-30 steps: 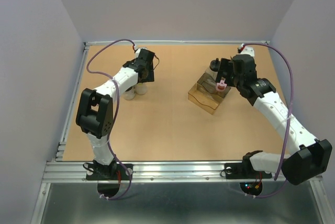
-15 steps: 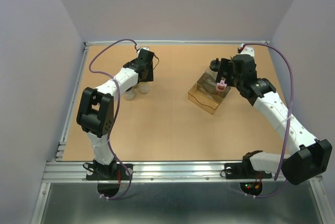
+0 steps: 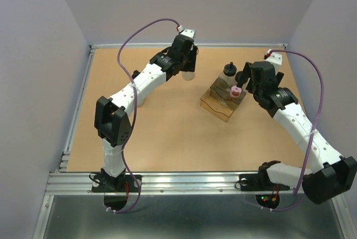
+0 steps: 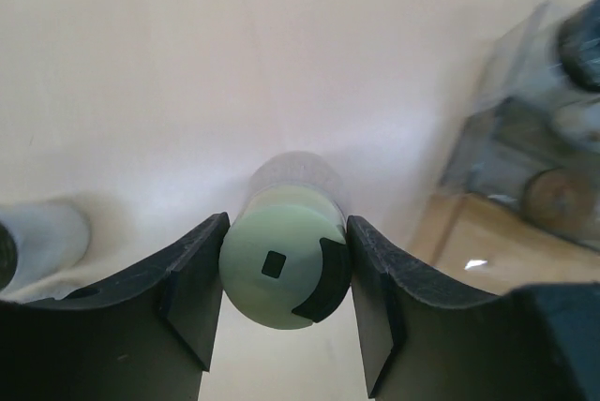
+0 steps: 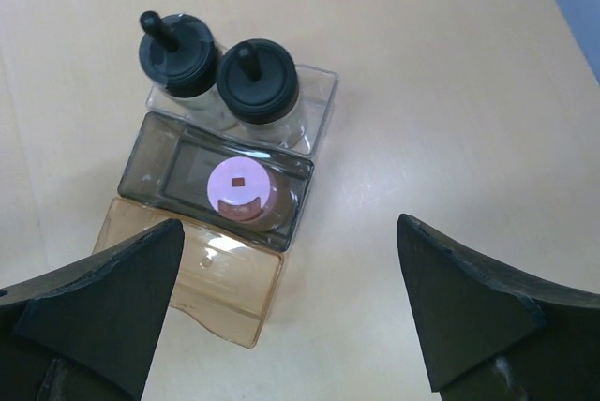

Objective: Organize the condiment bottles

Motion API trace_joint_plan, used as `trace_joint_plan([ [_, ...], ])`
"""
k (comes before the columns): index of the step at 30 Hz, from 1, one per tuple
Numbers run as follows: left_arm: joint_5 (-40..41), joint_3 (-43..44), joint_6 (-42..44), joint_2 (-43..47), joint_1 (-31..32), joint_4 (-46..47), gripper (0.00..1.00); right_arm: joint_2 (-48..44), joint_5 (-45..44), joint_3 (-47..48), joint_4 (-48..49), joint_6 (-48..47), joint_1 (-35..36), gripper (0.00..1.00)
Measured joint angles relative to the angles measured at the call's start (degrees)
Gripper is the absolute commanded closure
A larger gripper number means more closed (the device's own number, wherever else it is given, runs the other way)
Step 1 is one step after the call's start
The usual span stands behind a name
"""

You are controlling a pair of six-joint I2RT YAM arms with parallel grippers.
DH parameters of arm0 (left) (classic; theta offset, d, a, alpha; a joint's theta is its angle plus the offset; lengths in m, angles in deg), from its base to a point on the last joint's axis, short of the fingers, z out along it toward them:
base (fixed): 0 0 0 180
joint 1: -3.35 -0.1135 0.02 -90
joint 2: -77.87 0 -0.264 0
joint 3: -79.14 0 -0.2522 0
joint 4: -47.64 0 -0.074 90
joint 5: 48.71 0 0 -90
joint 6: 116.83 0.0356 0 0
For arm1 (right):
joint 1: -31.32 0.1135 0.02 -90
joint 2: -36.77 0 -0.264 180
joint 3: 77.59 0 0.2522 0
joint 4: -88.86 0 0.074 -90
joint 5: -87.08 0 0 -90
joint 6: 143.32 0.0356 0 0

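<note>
The left gripper [image 4: 284, 274] pinches the green-capped bottle [image 4: 267, 246] by its cap, toward the far side of the table [image 3: 167, 127]; it may be lifted, though the view is unclear. The right gripper [image 5: 289, 228] hangs spread wide above the pink-capped bottle [image 5: 239, 190], which stands in a smoky grey box [image 5: 155, 153]. Two black-capped bottles [image 5: 256, 80] stand in the clear box [image 5: 319, 92] touching it, and an amber box [image 5: 202, 279] lies on the other side.
</note>
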Motion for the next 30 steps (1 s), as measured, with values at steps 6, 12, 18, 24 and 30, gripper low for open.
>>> trace_joint_plan([
  [6,-4.5,15.4,1.7,-4.9,5.1,-1.4,1.0,-1.7,-4.4,-0.1,-1.3,3.1,-0.3,0.0],
  [12,-9.8,20.7,3.5,-12.1,8.4,-1.8,1.0,-4.4,-8.3,-0.3,-2.3,5.7,-0.5,0.0],
  [18,-11.2,24.2,4.1,-20.6,10.0,-1.6,1.0,-7.2,-9.9,-1.8,-3.6,7.4,-0.6,0.0],
  [24,-11.2,28.7,4.8,-24.2,10.7,-0.6,1.0,-9.5,-10.1,-3.0,-5.1,7.8,-0.7,0.0],
  [30,-11.3,29.1,5.1,-25.6,11.2,-0.1,1.0,-10.5,-10.4,-3.9,-6.1,8.0,-0.7,0.0],
])
